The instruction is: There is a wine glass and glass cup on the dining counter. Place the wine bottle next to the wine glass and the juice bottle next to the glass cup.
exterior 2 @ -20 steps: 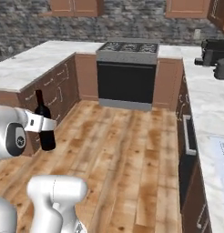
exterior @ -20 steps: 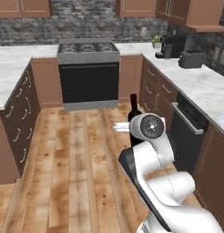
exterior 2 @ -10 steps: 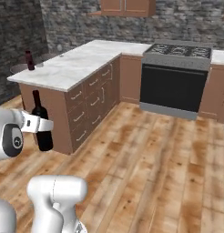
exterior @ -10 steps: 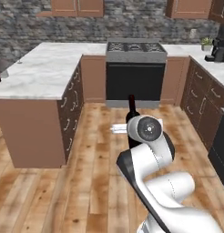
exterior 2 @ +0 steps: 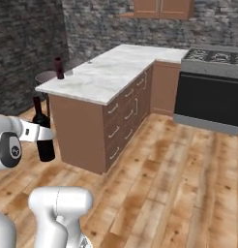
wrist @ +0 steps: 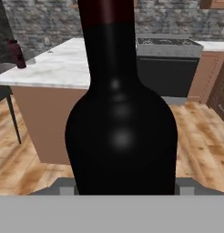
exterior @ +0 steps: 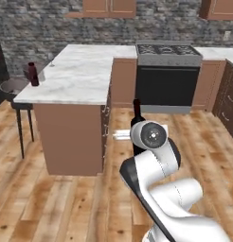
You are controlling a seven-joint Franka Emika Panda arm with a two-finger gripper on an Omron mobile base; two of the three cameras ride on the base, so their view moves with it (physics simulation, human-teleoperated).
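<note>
Far off to the left of your pincer (exterior 2: 37, 134) stands the stout dark red juice bottle (exterior: 33, 74), by the near left corner of the long white marble surface (exterior: 80, 75) with the brown wooden base. A small clear thing sits just past it, maybe one of the glasses, but it is too small to tell. A black stool (exterior: 14, 94) stands at that same end.

Your pincer is clamped on the tall slim black wine bottle (exterior 2: 42, 130) with the long neck and dark red top. It holds the bottle upright, out in the air over the wooden floor (exterior 2: 179, 179), well apart from the surface. In the hand view the bottle (wrist: 121, 118) stands right in front of the pincer and hides much of the way ahead.

To do this step well, keep the bottle straight up and drive slowly toward the marble surface. Lift the bottle higher than the top before you reach over, so its bottom does not bump the edge. Find the stemmed glass first, then set the bottle down beside it, not on it.

Watch the brown drawers (exterior 2: 123, 116) on the side of the surface, and the stool. To the right of the pincer is the black oven (exterior: 168, 85), well out of your way.
</note>
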